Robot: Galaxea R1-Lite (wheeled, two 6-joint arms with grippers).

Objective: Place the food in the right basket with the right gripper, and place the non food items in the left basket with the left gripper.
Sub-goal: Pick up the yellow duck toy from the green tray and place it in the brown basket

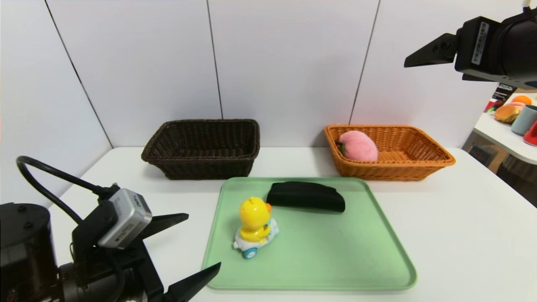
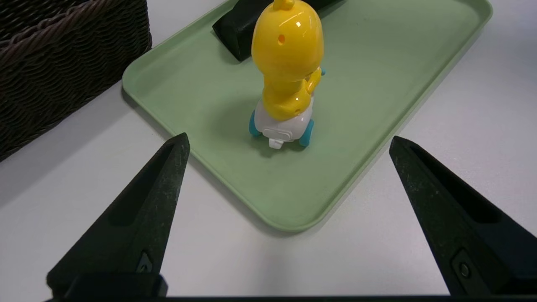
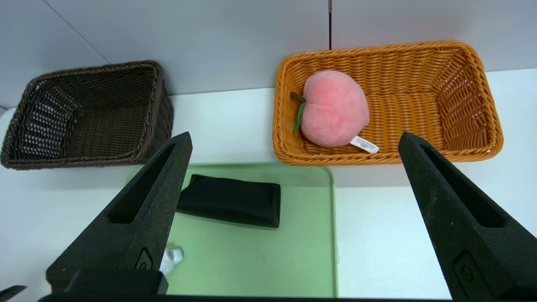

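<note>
The pink plush peach (image 1: 358,145) lies in the orange-tan right basket (image 1: 436,161), toward its left end. The dark brown left basket (image 1: 201,165) holds nothing that I can see. On the green tray (image 1: 335,251) the yellow duck toy (image 1: 254,224) stands on its white car, and the flat black pouch (image 1: 305,196) lies behind it. My left gripper (image 2: 288,136) is open, low over the table just off the tray's near left corner, pointing at the duck with nothing between its fingers. My right gripper (image 3: 293,135) is open and empty, raised high at the right above the table.
White wall panels stand right behind both baskets. A side table (image 1: 495,130) at the far right carries cups and toy foods. The white tabletop (image 1: 461,235) lies bare to the right of the tray.
</note>
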